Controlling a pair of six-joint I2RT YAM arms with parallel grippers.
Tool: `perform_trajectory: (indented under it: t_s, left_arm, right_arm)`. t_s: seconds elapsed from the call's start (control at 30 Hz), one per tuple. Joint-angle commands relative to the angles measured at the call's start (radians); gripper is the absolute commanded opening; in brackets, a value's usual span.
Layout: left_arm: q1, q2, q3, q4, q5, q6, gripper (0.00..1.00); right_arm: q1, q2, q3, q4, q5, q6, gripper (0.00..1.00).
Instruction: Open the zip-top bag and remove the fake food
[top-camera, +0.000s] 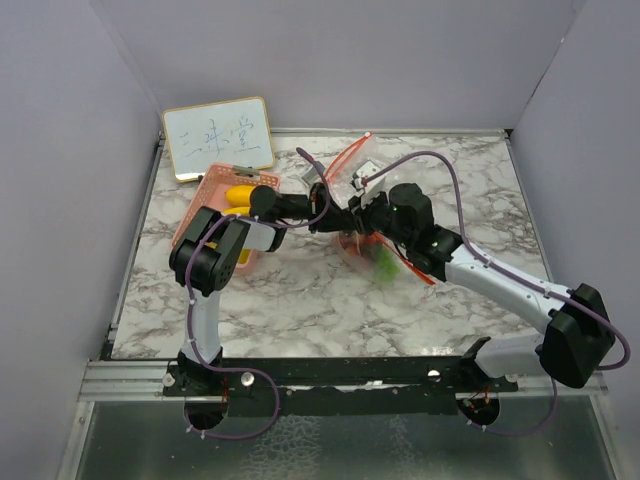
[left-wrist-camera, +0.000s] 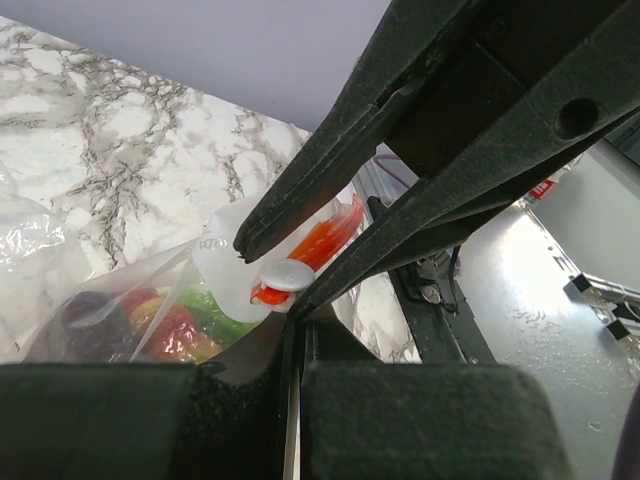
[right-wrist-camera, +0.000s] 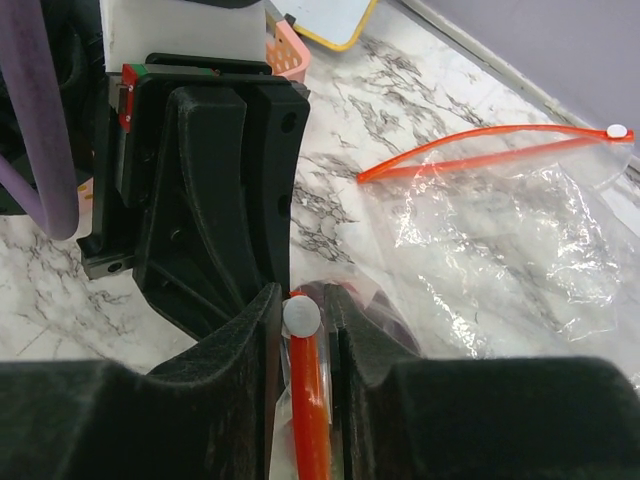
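Far left corner of the table (top-camera: 300, 300): there's the whiteboard (top-camera: 218, 138), and just in front of it, along the left edge, the basket (top-camera: 212, 183) with a banana (top-camera: 240, 195) in it. An empty bag (top-camera: 350, 165) lies behind centre. Mid-table sits the filled bag (top-camera: 372, 258), fake food (top-camera: 382, 262) inside. At its far end the left gripper (top-camera: 340, 222) comes in from the left and the right gripper (top-camera: 368, 215) from the right.

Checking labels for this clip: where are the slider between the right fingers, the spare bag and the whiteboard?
slider (right-wrist-camera: 301, 316), right wrist view, its white top.
spare bag (right-wrist-camera: 500, 230), right wrist view, crumpled clear middle.
whiteboard (top-camera: 218, 138), top view, centre of its face.
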Motion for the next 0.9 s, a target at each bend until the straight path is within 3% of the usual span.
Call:
perform_trajectory:
  t_s: [0.0,0.17,0.33,0.57,0.77,0.87]
  left_arm:
    - [0.008,-0.052,-0.008,0.233,0.028,-0.006,0.0]
    - [0.011,-0.064,-0.018,0.233,0.033,-0.007,0.0]
    - [0.015,-0.062,-0.019,0.233,0.033,-0.009,0.0]
    - [0.019,-0.052,-0.016,0.233,0.029,-0.01,0.0]
    - [0.026,-0.052,-0.013,0.233,0.028,-0.012,0.0]
    - [0.027,-0.051,-0.008,0.233,0.027,-0.012,0.0]
  right_arm:
    - [-0.002,0.043,0.027,-0.077,0.148,-0.035,0.22]
    - [-0.003,0.067,0.061,-0.097,0.219,-0.059,0.16]
    - [-0.004,0.064,0.07,-0.097,0.212,-0.066,0.01]
    - [-0.004,0.012,0.065,-0.083,0.157,-0.022,0.01]
    - [-0.004,-0.088,0.036,-0.052,0.059,-0.016,0.34]
    - [-0.003,-0.107,0.031,-0.076,0.034,-0.023,0.42]
